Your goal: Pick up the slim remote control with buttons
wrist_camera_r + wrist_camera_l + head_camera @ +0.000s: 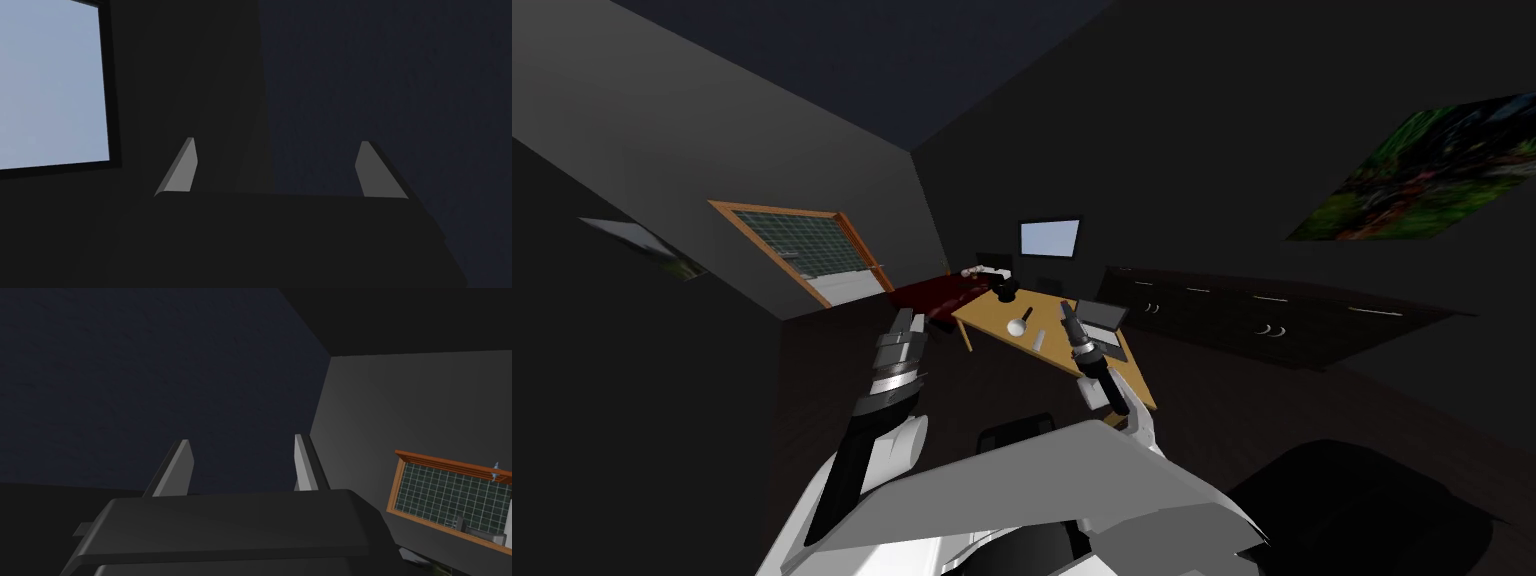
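Observation:
A wooden desk [990, 316] stands ahead of me across dark floor. On it lies a small slim light grey thing [1038, 341], possibly the remote; buttons are too small to make out. Beside it sit a white round object [1017, 327] with a dark stick and an open laptop [1104, 326]. My left gripper [906, 322] is raised left of the desk, open and empty [240, 460]. My right gripper [1065, 312] is raised in front of the desk, open and empty [277, 167]. Both are well short of the desk.
A bed with a dark red cover [932, 292] lies behind the desk's left end. A bright screen [1049, 238] hangs on the far wall. A long dark cabinet [1262, 315] runs along the right wall. A wood-framed door [802, 250] is at the left.

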### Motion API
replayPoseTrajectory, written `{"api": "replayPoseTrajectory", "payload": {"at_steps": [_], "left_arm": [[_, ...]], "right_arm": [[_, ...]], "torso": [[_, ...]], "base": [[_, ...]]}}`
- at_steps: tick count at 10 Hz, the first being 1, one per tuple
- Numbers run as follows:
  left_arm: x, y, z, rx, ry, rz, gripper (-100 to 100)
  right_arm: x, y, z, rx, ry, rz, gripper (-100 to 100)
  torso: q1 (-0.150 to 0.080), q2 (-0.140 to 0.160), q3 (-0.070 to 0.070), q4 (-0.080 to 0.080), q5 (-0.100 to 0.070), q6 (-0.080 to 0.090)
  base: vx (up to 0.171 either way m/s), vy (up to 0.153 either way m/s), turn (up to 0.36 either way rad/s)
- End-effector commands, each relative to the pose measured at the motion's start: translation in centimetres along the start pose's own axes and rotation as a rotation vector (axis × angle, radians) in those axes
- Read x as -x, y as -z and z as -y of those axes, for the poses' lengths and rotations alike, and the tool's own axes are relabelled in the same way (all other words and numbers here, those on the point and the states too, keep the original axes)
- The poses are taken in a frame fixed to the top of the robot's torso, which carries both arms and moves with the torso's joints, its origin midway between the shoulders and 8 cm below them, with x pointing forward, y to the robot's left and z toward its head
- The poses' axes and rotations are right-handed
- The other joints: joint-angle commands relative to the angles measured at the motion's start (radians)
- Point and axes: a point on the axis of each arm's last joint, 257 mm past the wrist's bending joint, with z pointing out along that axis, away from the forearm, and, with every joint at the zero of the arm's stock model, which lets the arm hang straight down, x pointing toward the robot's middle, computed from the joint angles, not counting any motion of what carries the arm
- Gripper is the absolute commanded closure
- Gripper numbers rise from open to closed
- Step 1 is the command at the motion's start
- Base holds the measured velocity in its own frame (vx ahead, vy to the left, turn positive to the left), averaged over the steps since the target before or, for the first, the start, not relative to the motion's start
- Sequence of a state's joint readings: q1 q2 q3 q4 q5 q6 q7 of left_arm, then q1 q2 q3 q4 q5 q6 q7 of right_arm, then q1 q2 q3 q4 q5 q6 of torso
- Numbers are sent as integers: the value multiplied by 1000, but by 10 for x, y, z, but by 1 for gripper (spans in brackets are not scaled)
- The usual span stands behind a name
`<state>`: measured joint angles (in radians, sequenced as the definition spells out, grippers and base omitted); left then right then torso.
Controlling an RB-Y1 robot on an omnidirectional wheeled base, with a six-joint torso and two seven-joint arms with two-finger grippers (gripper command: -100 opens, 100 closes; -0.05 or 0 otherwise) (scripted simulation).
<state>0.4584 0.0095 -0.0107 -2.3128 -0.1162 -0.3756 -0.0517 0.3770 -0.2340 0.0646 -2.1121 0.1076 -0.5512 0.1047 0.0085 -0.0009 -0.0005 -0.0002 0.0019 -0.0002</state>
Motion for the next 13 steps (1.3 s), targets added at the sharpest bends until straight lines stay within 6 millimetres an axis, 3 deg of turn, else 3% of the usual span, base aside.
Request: {"api": "replayPoseTrajectory", "payload": {"at_steps": [1,6,13], "left_arm": [[0,0,0,0,0,0,0],[0,0,0,0,0,0,0],[0,0,0,0,0,0,0]], "right_arm": [[-17,0,12,2,104,-81,-100],[-56,15,43,19,354,-290,-100],[-89,46,86,57,631,-520,-100]], "torso": [[0,0,0,0,0,0],[-3,0,0,0,-1,0],[-4,-1,-1,0,-1,0]], "base": [[16,154,-37],[8,89,-14],[17,67,5]]}}
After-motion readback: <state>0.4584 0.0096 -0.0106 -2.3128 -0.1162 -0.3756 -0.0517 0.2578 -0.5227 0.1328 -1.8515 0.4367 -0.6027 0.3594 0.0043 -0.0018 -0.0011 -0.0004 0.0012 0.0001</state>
